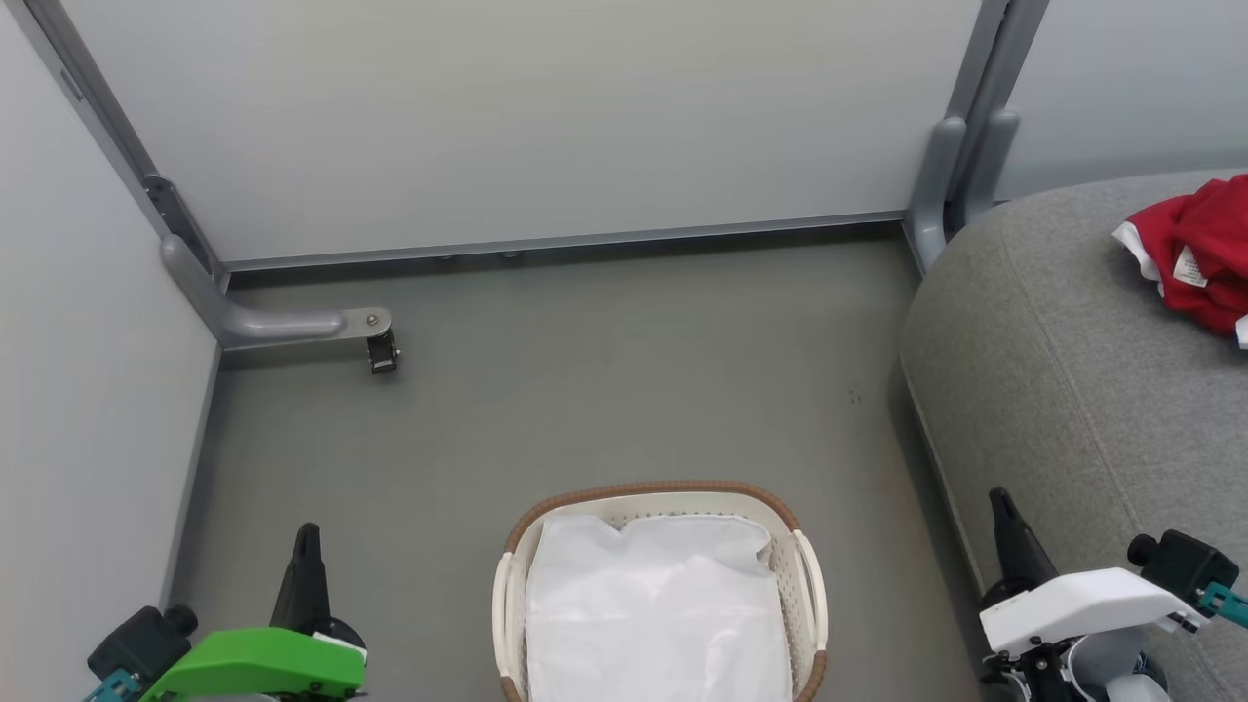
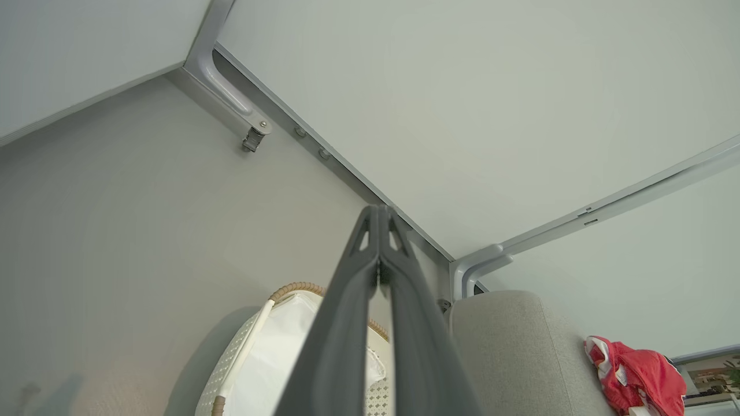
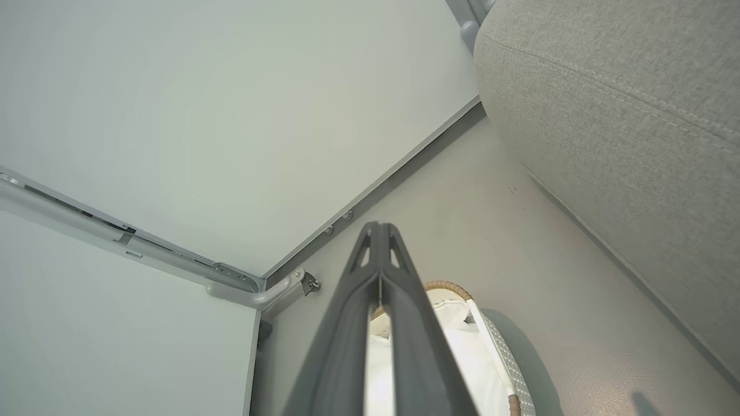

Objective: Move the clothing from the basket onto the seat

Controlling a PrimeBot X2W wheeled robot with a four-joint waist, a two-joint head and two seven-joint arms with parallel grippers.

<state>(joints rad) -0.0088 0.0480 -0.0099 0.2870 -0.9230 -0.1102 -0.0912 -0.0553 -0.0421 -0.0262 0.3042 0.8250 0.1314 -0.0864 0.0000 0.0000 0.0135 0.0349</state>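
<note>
Head view: the left gripper (image 1: 309,534) sits low on the left, its two dark fingers pressed together and grasping nothing. The right gripper (image 1: 1002,507) sits low on the right, clenched the same way and empty too. The basket (image 1: 663,487) stands on the floor (image 1: 624,390) between them, to the right of the left gripper and to the left of the right one, apart from both. A white liner (image 1: 653,604) covers its inside.

The seat (image 1: 1053,370) runs ahead and to the right of the right gripper, whose fingers rise in front of its near rounded edge. The clothing (image 1: 1194,249) lies as a red heap on the seat, well ahead and to the right of that gripper, with white trim and a small white tag showing.

In the left wrist view the closed fingers point at the bottom edge of a pale wall panel. The basket is low and just left of the fingers, the seat is to their right, and the clothing lies farther right on the seat.

In the right wrist view the shut fingers stand over the basket's rim, with the seat well off to the upper right
</note>
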